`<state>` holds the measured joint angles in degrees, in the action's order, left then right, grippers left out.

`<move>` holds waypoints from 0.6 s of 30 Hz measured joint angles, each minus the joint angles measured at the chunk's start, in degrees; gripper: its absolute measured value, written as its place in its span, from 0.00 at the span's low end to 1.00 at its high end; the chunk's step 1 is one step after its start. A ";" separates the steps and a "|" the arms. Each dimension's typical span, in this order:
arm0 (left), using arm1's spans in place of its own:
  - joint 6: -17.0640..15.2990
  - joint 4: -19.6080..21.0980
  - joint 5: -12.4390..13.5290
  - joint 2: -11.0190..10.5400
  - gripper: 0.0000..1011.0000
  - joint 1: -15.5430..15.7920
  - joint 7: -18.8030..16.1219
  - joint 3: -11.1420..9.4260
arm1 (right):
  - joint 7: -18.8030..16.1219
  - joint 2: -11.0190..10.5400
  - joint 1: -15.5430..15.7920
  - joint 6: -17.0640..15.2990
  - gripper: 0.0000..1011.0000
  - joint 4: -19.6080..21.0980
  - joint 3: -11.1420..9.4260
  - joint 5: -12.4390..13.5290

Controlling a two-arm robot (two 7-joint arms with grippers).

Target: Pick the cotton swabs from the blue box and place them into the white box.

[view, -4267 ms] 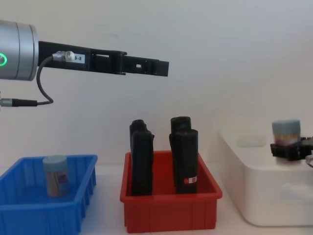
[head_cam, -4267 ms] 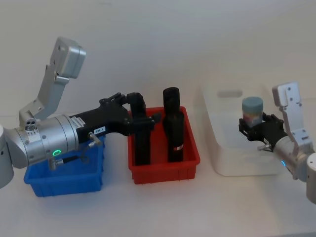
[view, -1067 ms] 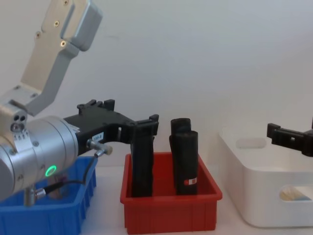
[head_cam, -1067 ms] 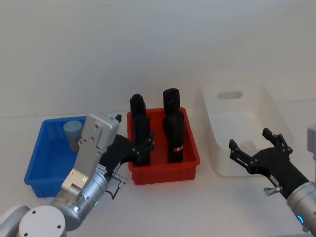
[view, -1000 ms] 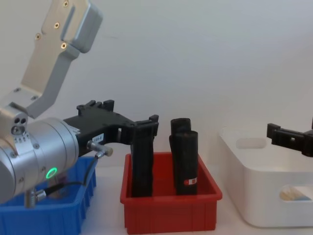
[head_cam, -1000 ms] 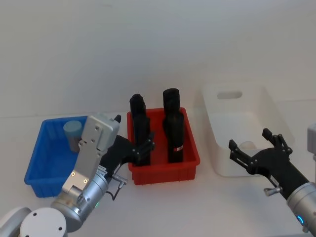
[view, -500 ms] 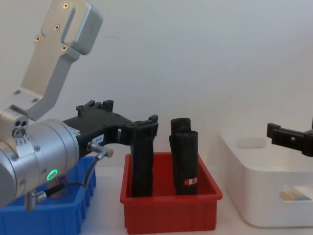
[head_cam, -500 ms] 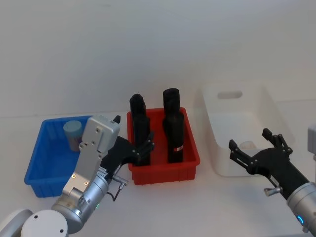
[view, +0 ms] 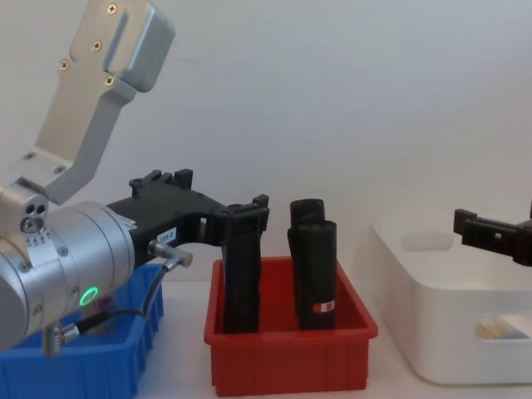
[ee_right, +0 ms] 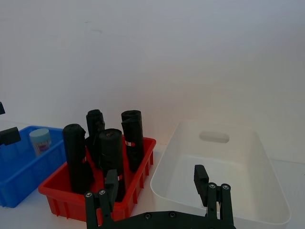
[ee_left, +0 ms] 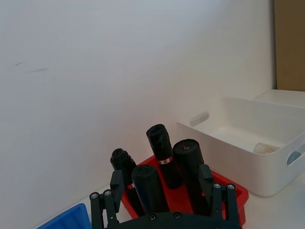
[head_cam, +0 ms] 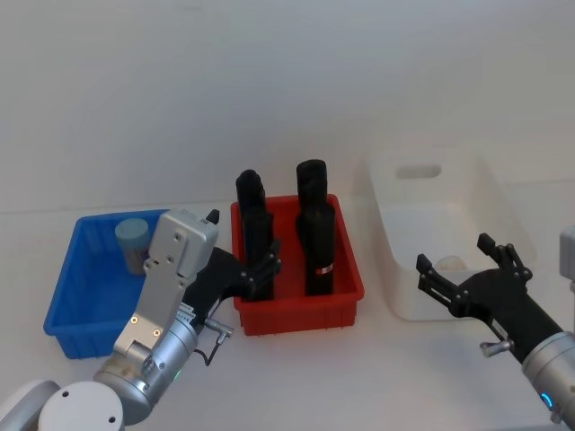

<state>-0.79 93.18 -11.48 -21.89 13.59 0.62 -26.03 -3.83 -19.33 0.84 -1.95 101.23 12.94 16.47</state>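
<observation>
One tub of cotton swabs (head_cam: 132,242) stands in the far corner of the blue box (head_cam: 61,310), and the right wrist view shows the tub (ee_right: 40,140) there too. Another tub (head_cam: 449,266) lies inside the white box (head_cam: 490,193). My left gripper (head_cam: 243,247) is open and holds nothing. It hovers near the front left of the red bin, to the right of the blue box. My right gripper (head_cam: 455,251) is open and holds nothing, just in front of the white box's near wall.
A red bin (head_cam: 301,316) with several tall black rolled packs (head_cam: 319,238) stands between the two boxes. My left arm's large grey link (view: 91,91) rises over the blue box (view: 91,374) in the chest view. Bare table lies in front of the bins.
Since 4.3 s ago my right gripper has let its tub go into the white box and drawn back. My left arm has lowered its gripper a little. Nothing moved over the last second.
</observation>
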 joint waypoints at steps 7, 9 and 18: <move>-0.01 0.00 0.00 0.00 0.99 0.00 0.00 0.00 | 0.00 0.00 0.00 0.00 0.99 -0.01 0.00 -0.01; -0.01 0.00 0.00 0.00 0.99 0.00 0.00 0.00 | 0.00 0.00 0.00 0.00 0.99 -0.01 0.00 0.00; -0.01 0.00 0.00 0.00 0.99 0.00 0.01 0.00 | 0.00 0.00 0.00 0.00 0.99 -0.01 0.00 0.00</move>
<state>-0.80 93.18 -11.49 -21.90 13.59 0.63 -26.02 -3.83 -19.33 0.84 -1.95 101.23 12.94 16.46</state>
